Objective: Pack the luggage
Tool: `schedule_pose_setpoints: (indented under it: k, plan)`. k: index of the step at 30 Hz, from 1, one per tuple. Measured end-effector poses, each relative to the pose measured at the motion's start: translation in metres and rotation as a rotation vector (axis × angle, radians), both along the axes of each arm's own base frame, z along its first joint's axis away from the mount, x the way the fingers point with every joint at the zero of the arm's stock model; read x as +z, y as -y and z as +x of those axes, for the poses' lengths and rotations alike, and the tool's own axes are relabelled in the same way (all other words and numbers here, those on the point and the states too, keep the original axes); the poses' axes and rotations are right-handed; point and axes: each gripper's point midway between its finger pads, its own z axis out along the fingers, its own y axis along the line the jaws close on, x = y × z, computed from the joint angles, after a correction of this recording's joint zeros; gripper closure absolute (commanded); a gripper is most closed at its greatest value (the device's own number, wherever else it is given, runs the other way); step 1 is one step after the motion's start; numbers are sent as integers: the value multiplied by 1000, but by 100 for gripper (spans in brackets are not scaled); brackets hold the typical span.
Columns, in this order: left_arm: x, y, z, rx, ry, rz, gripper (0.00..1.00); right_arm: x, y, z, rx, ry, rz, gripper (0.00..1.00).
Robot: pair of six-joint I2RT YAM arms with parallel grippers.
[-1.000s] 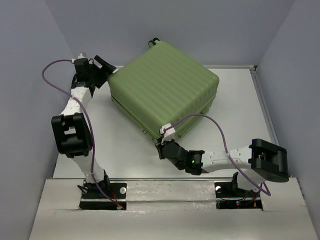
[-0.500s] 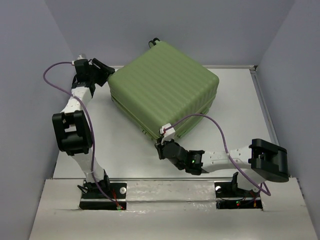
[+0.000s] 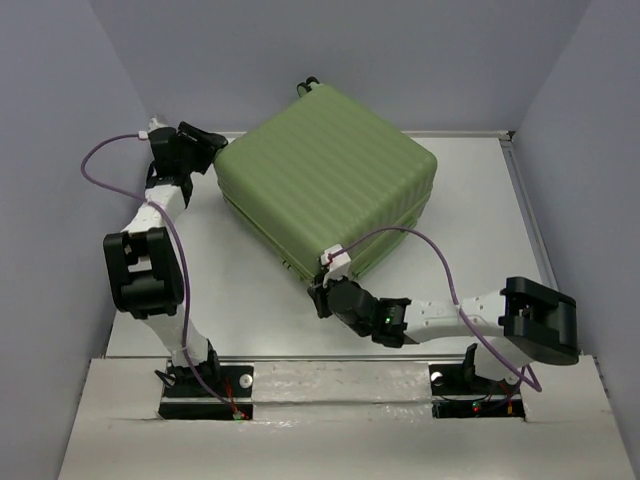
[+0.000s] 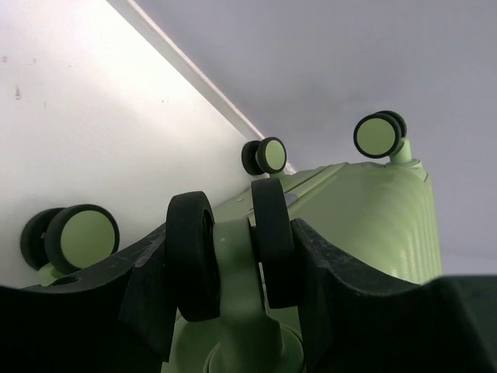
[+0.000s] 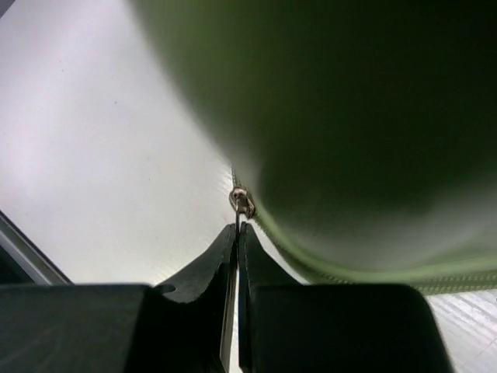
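Observation:
The luggage (image 3: 325, 185) is a light-green ribbed suitcase lying closed on the white table. My left gripper (image 3: 212, 143) is at its far-left corner. In the left wrist view, the left gripper (image 4: 231, 264) is shut on a black twin caster wheel (image 4: 272, 233), one finger (image 4: 144, 295) on each side. Three other green-faced wheels show, the nearest being (image 4: 78, 237). My right gripper (image 3: 320, 290) is at the near corner. In the right wrist view, the right gripper (image 5: 237, 233) is shut on the thin zipper pull, just below the slider (image 5: 241, 202) under the green shell (image 5: 349, 116).
The table (image 3: 480, 200) has a raised rim on the right (image 3: 522, 190) and grey walls close behind and on both sides. The suitcase's far corner nearly reaches the back wall. Purple cables loop from both arms.
My left wrist has shifted a little to the left while still on the wheel. My right gripper has stayed still at the near corner. The suitcase has barely moved.

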Motion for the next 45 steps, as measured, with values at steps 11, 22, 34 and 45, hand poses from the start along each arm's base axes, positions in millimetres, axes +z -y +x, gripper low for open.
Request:
schedule_pose_setpoints:
  k: [11,22,34,45]
  plan:
    - [6,-62,-90,355,140,-9,94,4,36,24,48,-70,-49,93]
    - [23,-20,-197,374,288,-77,94,4,87,89,-106,-60,-77,93]
    - [7,48,-247,135,223,-126,94,2,-11,47,102,-14,-38,93]
    - [-5,112,-282,-91,198,-110,94,8,9,68,156,-33,-90,93]
